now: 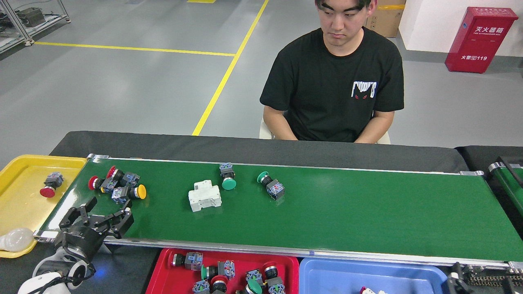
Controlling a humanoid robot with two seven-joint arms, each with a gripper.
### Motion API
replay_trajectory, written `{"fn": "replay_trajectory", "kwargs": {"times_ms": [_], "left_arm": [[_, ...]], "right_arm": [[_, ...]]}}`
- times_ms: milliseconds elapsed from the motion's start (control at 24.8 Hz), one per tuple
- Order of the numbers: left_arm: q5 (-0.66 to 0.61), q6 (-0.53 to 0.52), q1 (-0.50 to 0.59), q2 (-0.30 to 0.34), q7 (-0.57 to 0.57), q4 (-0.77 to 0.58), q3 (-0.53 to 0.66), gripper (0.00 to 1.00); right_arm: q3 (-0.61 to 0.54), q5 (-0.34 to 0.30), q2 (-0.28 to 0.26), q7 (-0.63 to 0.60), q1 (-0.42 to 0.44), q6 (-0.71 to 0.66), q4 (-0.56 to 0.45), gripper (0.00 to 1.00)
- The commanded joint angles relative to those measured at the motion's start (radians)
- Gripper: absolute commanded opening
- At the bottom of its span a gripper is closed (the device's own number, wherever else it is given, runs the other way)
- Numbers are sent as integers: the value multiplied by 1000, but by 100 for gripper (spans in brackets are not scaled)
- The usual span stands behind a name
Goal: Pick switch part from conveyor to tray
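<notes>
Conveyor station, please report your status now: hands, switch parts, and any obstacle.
Left hand open, empty, over conveyor near edge. Right hand not in view. Switch cluster just beyond left hand. White breaker mid-belt, clear of the path.

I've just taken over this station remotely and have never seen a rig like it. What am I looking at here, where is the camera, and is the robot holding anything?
There is one view, from the robot's own head, looking forward and down. The wide green belt is the conveyor. On it lie a cluster of red and yellow push-button switch parts, a white breaker block and two green-capped switches. The black claw at lower left is the left gripper, open and empty, hovering at the belt's near edge just below the cluster. The right gripper is out of view. Nearest you sit a red tray of collected switches and a blue tray. A yellow tray at the left holds a red switch and a bulb. A person sits opposite.
</notes>
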Motion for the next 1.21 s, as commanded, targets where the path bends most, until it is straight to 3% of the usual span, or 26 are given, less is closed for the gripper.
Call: {"fn": "replay_trajectory", "kwargs": {"times_ms": [0, 282, 403, 443, 564, 685, 926, 1047, 1168], "left_arm": [[2, 1, -36, 27, 28, 39, -1, 100], [-4, 14, -189, 80, 112, 301, -7, 99], [-2, 43, -221, 78, 127, 353, -28, 94], [-2, 49, -221, 75, 133, 355, -36, 85], [7, 40, -221, 72, 135, 364, -58, 39], [9, 31, -221, 70, 149, 372, -58, 21], [21, -20, -210, 74, 186, 344, -58, 12], [68, -101, -149, 72, 186, 241, -58, 10], [91, -150, -48, 70, 179, 51, -59, 9]], "right_arm": [[-8, -4, -8, -15, 1, -6, -13, 100], [-8, -4, -10, -15, 2, -46, -10, 100], [-6, -4, -10, -15, 2, -63, -10, 100], [-6, -4, -10, -15, 4, -71, -10, 100], [-3, -4, -10, -15, 10, -91, -10, 100], [-3, -4, -5, -15, 8, -97, -10, 100], [6, -5, -4, -15, 8, -144, -10, 100], [6, -5, -2, -14, 5, -157, -10, 100], [8, -5, 1, -12, 4, -158, -10, 100]]}}
